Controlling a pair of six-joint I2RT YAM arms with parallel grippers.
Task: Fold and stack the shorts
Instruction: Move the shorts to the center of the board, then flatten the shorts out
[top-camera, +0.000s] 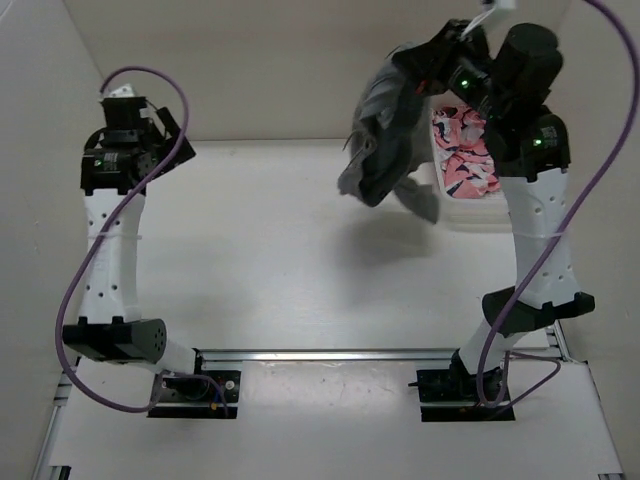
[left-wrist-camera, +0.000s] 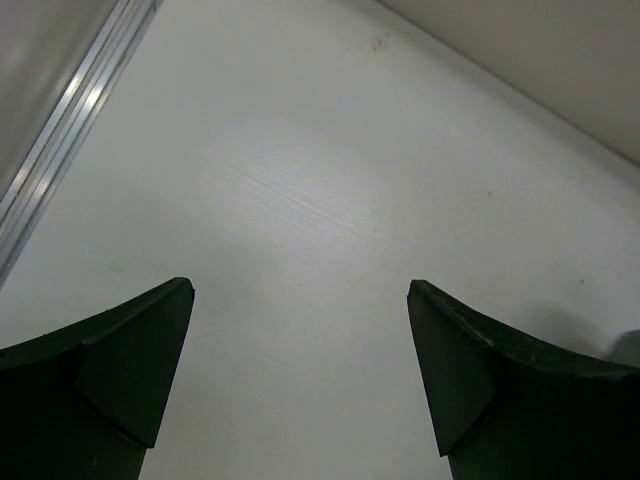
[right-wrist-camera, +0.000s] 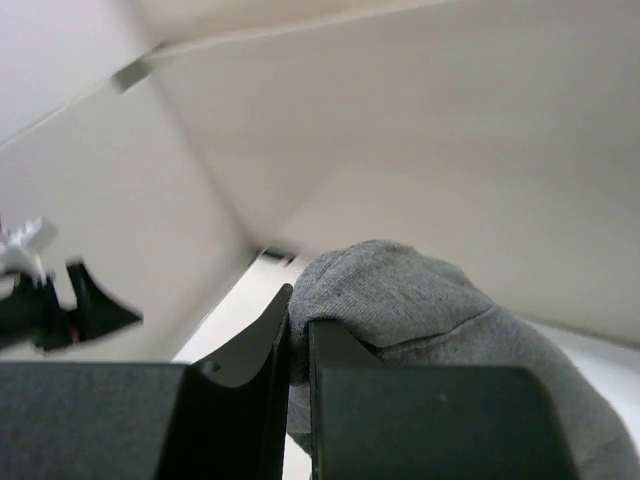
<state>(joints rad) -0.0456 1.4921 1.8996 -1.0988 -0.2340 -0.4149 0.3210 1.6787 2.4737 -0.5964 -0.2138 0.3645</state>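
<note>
White table (top-camera: 280, 280): one shorts (top-camera: 383, 160) pinched in right jaws.

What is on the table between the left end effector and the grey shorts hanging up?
Nothing. The top view shows only bare white table between the open left end effector and the shorts.

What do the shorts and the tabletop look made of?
The shorts: soft grey knit, likely cotton jersey, matte. A heathered texture and a stitched seam show, and they hang limp from the right end effector. The tabletop: hard white board, probably laminate, with a faint sheen and fine scratch lines.
</note>
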